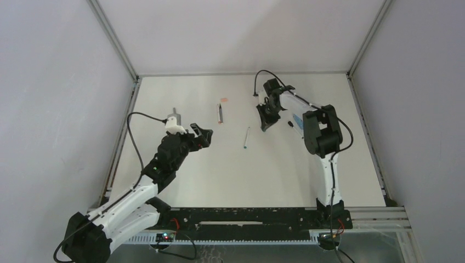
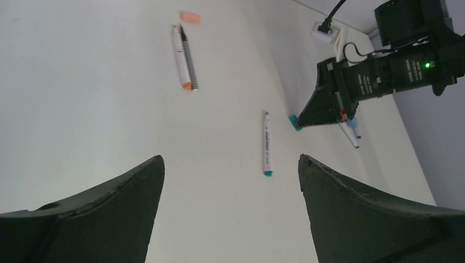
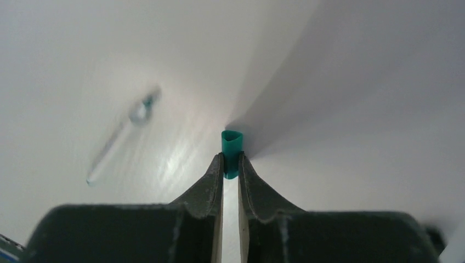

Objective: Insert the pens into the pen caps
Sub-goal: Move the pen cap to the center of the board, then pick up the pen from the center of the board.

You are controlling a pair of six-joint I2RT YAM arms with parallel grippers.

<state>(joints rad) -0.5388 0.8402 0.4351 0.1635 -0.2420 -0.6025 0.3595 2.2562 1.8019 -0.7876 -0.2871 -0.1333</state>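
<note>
My right gripper (image 3: 231,159) is shut on a teal pen cap (image 3: 231,145), held at the fingertips just above the table. From the left wrist view the same cap (image 2: 295,121) shows at that gripper's tip. A white pen with a teal end (image 2: 267,143) lies mid-table, left of my right gripper (image 1: 265,126). Farther back, a white pen with an orange tip (image 2: 180,57) and a black pen (image 2: 190,60) lie side by side, with a salmon-pink cap (image 2: 190,17) beyond them. My left gripper (image 2: 230,159) hangs open and empty, short of the teal-ended pen.
One more pen, white with black ends, and a flat blue thing lie on the table just to the right of the right gripper, partly hidden by it. The white table (image 1: 181,175) is enclosed by grey walls with metal rails (image 1: 118,142) along its sides.
</note>
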